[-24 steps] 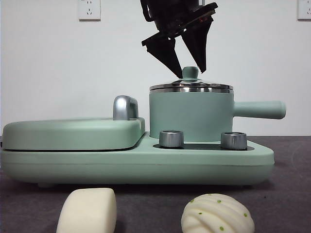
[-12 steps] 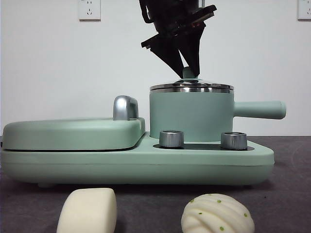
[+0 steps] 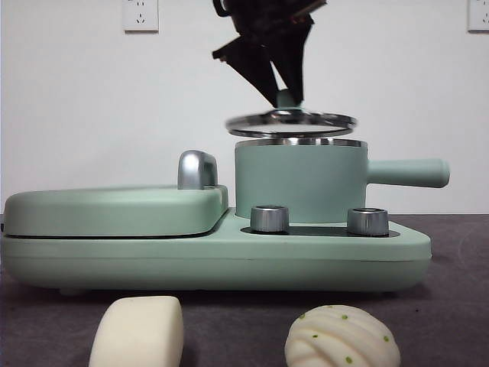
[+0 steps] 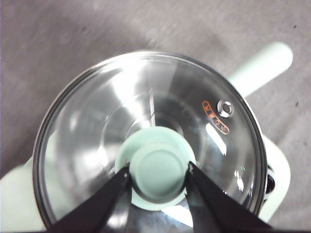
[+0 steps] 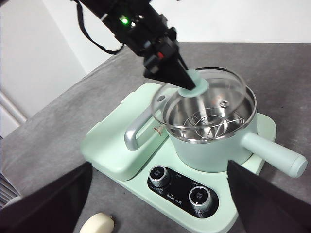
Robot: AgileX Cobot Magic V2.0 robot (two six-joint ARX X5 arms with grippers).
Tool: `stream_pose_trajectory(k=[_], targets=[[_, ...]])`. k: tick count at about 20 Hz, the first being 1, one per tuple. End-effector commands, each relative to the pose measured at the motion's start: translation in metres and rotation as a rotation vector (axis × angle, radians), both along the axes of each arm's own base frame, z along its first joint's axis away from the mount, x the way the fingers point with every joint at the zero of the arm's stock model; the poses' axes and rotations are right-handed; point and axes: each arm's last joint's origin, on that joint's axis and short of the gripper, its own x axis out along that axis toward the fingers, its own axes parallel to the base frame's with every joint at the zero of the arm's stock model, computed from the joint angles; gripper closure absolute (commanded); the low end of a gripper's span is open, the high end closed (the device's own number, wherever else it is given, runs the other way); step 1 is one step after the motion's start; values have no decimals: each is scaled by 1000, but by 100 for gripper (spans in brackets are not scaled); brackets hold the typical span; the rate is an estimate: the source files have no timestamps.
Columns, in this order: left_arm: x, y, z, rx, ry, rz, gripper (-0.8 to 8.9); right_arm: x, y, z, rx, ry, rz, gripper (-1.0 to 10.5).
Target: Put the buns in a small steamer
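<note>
Front view: the left gripper (image 3: pixel 283 86), two tapered black jaws reaching down from above, is clamped on the round mint-green knob (image 3: pixel 285 99) of the steel-rimmed glass lid (image 3: pixel 290 122). The lid hangs slightly tilted just above the steel rim of the small steamer (image 3: pixel 299 180), a smooth mint-green cylindrical pot with a long straight side handle (image 3: pixel 407 172), and is clear of that rim. The pot stands on a mint-green appliance base (image 3: pixel 229 256) bearing two knurled metal dials (image 3: pixel 269 218); beside it lies a flat rectangular mint-green griddle lid (image 3: pixel 114 210) with a chrome handle (image 3: pixel 196 169).

Both buns rest on the dark grey tabletop (image 3: pixel 458 306) in front of the base, well apart from the pot: a smooth cream-white rounded block bun (image 3: pixel 139 331) and a round white ridged dome bun with small green specks (image 3: pixel 341 336).

Left wrist view: the jaws pinch the knob from either side; the transparent lid reflects glare and carries a small metal vent.

Right wrist view: a steel wire rack (image 5: pixel 211 124) sits inside the uncovered pot. The right gripper's jaws, dark and blurred at the lower corners, stand wide apart and hold nothing.
</note>
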Motion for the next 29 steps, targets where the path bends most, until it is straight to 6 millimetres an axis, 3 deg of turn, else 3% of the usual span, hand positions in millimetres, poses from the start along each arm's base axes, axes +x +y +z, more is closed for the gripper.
stream_pose_trajectory(k=[1,8,14,18,22,29], targets=[[-6,18,32,-55,-68,27,700,2,1,4,31,22,8,505],[6,79,63,-95,-120,175,700,31,22,22,45,202,156,505],[25,136,73,-115,-132,352,700,63,84,18,-84,377,241,505],[36,167,73,-110,-135,440,700,73,142,-8,-216,518,281,505],[43,191,73,-107,-139,503,700,69,195,-46,-389,615,297,505],[46,203,73,-112,-136,547,700,64,260,-123,-609,710,335,505]])
